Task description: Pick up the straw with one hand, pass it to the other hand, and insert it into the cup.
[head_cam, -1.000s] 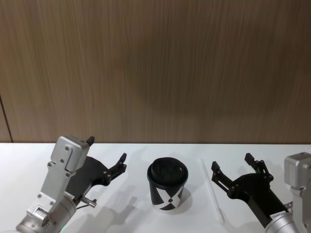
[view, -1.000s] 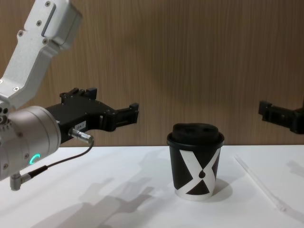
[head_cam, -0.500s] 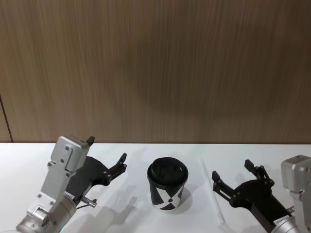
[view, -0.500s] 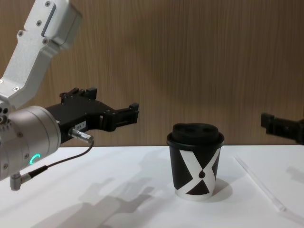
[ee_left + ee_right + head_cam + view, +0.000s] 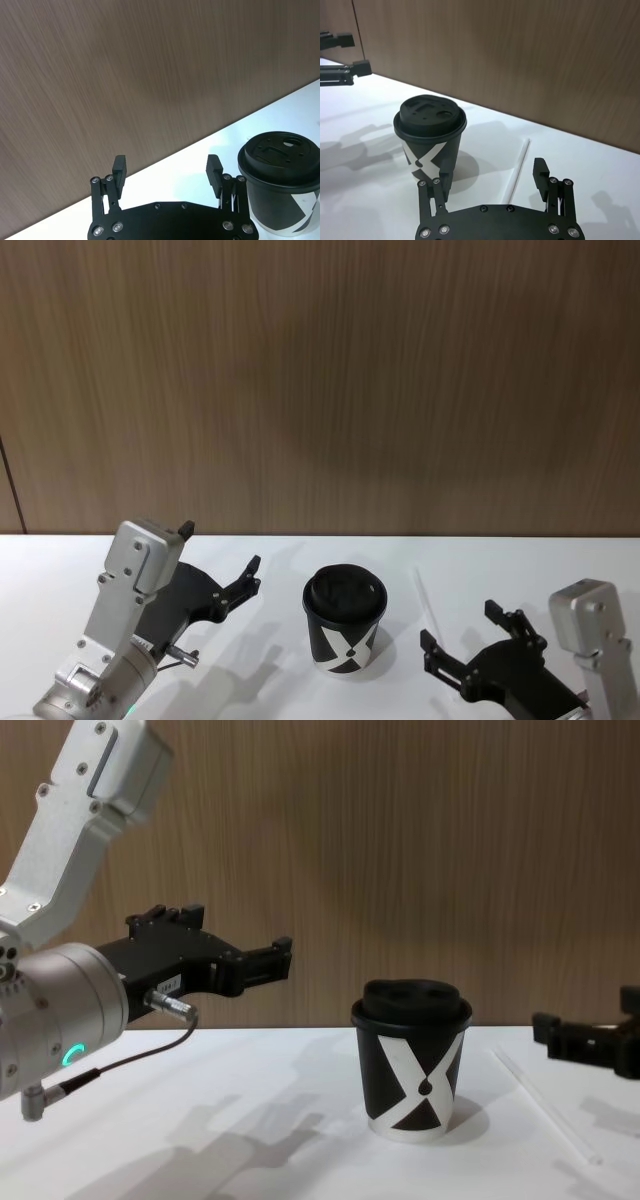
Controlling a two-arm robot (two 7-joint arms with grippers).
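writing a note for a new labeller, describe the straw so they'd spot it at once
On the white table stands a black cup with a white X pattern. Flat on the tabletop on the cup's right, by the open right hand, lies the straw. It is thin, straight and white, unlike the dark cable at the left arm.

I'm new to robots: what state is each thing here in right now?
straw: lying flat on the table, right of the cup, not gripped.
cup: upright, lid on, no straw in it.
left gripper: open, empty, held above the table left of the cup.
right gripper: open, empty, low over the straw.
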